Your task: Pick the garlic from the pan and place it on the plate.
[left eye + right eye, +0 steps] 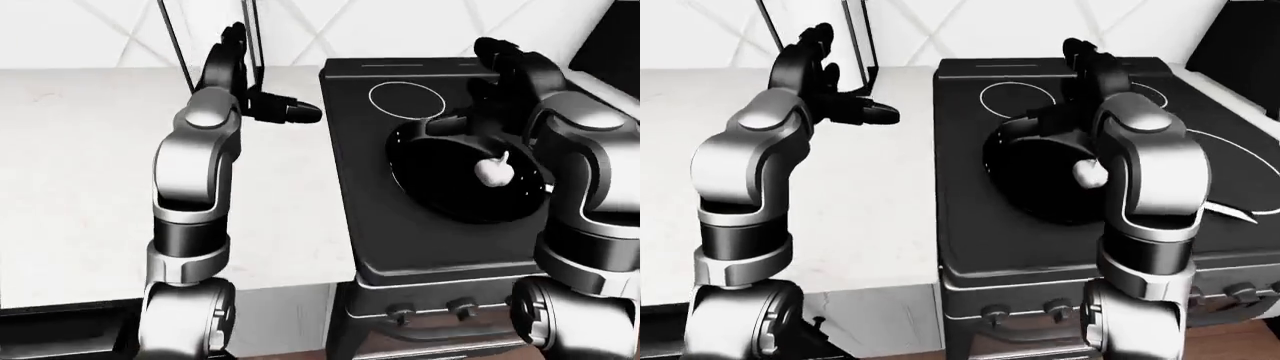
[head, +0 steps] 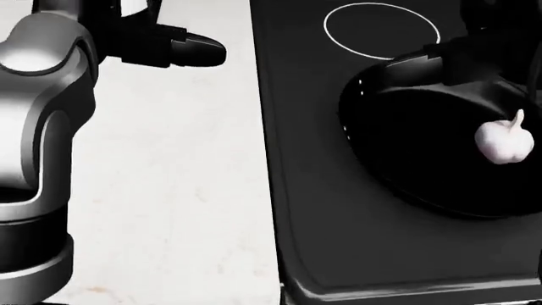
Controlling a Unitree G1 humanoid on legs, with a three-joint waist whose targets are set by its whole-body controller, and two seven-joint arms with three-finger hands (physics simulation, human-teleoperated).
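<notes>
The white garlic bulb (image 2: pixel 506 141) lies in the black pan (image 1: pixel 440 176) on the black stovetop (image 1: pixel 400 240), at the pan's right side. My right hand (image 1: pixel 478 82) is open and empty above the pan's top rim, above the garlic in the left-eye view and apart from it. In the right-eye view my right forearm (image 1: pixel 1150 165) hides only the garlic's right edge. My left hand (image 1: pixel 262 94) is open and empty above the white counter (image 1: pixel 80 172), left of the stove. I cannot make out a plate in any view.
A white burner ring (image 2: pixel 381 28) marks the stovetop above the pan. Stove knobs (image 1: pixel 462 306) line the stove's lower face. Two thin dark posts (image 1: pixel 175 37) stand by the wall behind my left hand. A pale edge (image 1: pixel 1230 214) shows at the stove's right.
</notes>
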